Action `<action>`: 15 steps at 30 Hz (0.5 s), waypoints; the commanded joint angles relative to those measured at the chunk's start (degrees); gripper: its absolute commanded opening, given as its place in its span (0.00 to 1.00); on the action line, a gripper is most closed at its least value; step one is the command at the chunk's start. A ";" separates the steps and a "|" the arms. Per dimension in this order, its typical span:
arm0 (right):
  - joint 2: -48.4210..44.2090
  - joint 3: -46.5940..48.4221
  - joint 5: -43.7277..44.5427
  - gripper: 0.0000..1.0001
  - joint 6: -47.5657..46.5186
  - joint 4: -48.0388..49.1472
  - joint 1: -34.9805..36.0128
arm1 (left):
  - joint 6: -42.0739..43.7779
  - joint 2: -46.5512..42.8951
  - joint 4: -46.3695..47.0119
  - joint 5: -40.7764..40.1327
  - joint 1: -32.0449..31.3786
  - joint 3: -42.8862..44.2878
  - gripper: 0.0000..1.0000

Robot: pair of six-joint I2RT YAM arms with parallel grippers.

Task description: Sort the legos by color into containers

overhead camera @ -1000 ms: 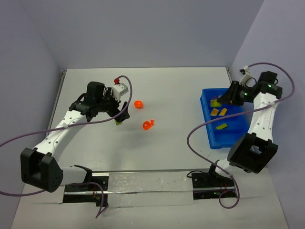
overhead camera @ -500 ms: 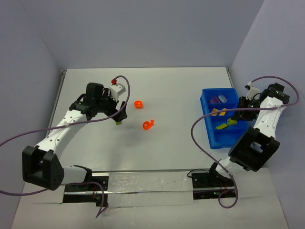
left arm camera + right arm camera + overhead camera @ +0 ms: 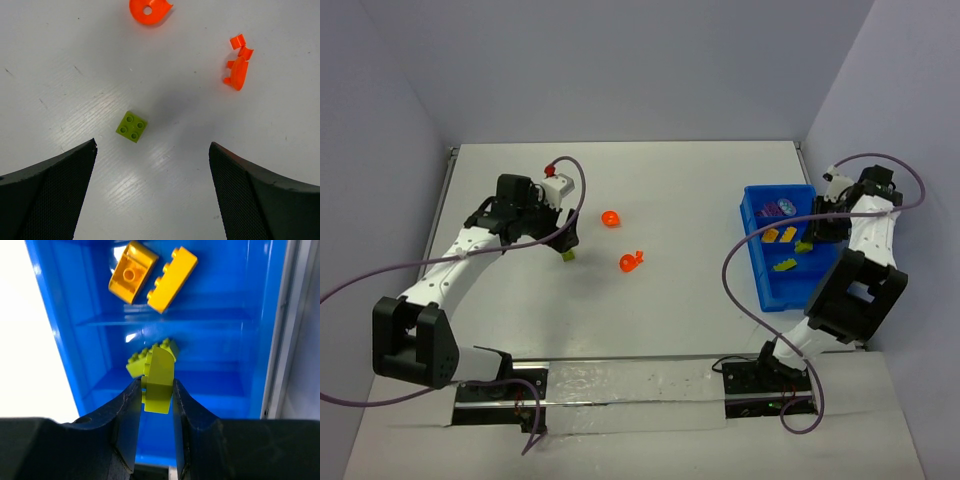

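— What's the biggest thing on the bench (image 3: 700, 190)?
— The blue tray (image 3: 753, 245). It sits along the right edge, toward the far right corner, and low dividers split it into compartments.

— And the arms?
— The right gripper (image 3: 158, 386) hangs over the tray's third compartment from the far end, its fingers pinched narrow on a lime sloped piece (image 3: 160, 375). The left gripper (image 3: 152, 150) points down over the left half of the bench, fingers spread wide with nothing gripped.

— What lies under it?
— A lime square brick (image 3: 131, 126), four studs up, flat on the bare surface. It lies just ahead of the gap between the fingers and touches neither (a soft shadow falls just beside it).

— Other loose pieces?
— Two orange ones toward the middle of the bench. One is a rounded orange piece (image 3: 147, 9) with a hole. The other is a curved orange piece (image 3: 237, 70) closer to the near edge, apart from the first.

— Inside the tray?
— A purple piece (image 3: 780, 209) lies in the far compartment and two yellow bricks (image 3: 171, 272) lie side by side in the second one. A lime long brick (image 3: 136, 364) lies in the third one, right behind the held piece. Whether those two touch I cannot tell.
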 commanded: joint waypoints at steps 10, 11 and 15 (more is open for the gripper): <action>3.77 -3.30 5.15 0.26 1.79 8.14 1.80 | 2.89 1.62 0.23 -1.05 2.22 -0.27 0.99; 3.69 -3.48 5.24 0.38 1.87 8.40 1.80 | 2.98 1.71 0.05 -1.05 2.22 -0.36 0.99; 2.44 -3.70 5.57 0.74 1.96 8.48 1.94 | 4.35 2.24 -1.06 -0.12 2.51 -0.79 0.99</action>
